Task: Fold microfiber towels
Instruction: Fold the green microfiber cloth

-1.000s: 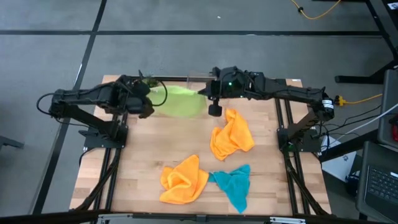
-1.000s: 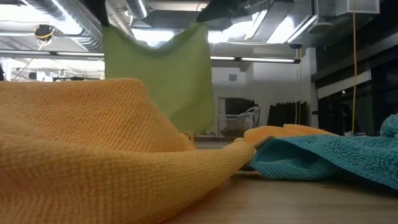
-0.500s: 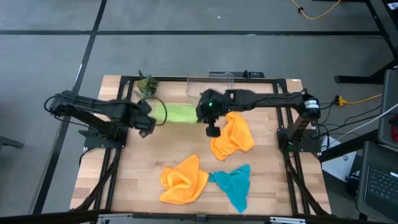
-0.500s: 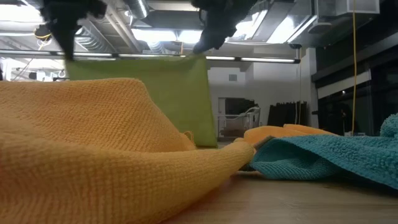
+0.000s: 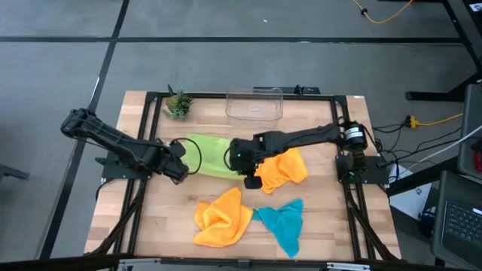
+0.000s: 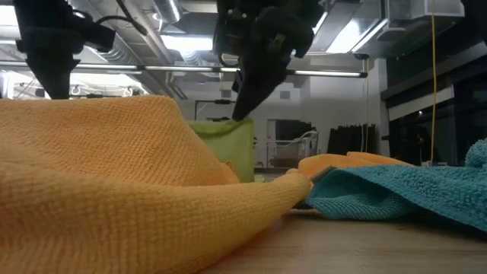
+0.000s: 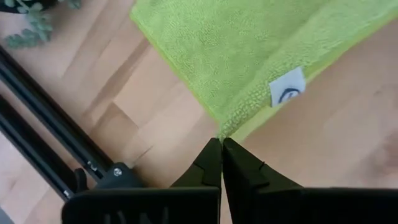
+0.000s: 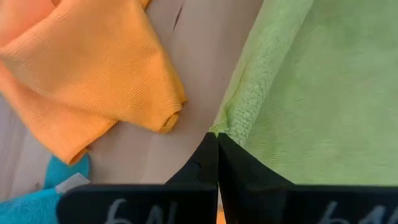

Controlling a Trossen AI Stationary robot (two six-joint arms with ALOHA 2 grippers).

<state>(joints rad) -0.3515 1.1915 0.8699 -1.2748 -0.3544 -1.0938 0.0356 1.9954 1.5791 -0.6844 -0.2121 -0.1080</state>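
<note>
Both grippers are clamped on neighbouring corners of the lime green towel (image 5: 209, 145): the left gripper (image 7: 221, 144) pinches the corner beside a small white tag (image 7: 286, 91), and the right gripper (image 8: 216, 137) pinches the adjacent corner, its fingers closed tight on the thick hem. A second ago that towel hung high between the two arms at the far side of the table, near the clear plastic bin (image 5: 254, 105); since then both arms have swung toward the near side and come down, and the cloth now lies largely spread on the wood behind the grippers, its held edge still well above the surface in the low view. That looks like the spreading step nearly done, so folding of this first cloth can begin. Just beside the right gripper lies a crumpled orange towel (image 5: 285, 168); farther toward the near edge sit the second orange towel (image 5: 222, 217) and the teal blue towel (image 5: 284, 223), all unfolded. The tag carries a small dark round mark, too small to read; white handwritten marks show on the right gripper.
</note>
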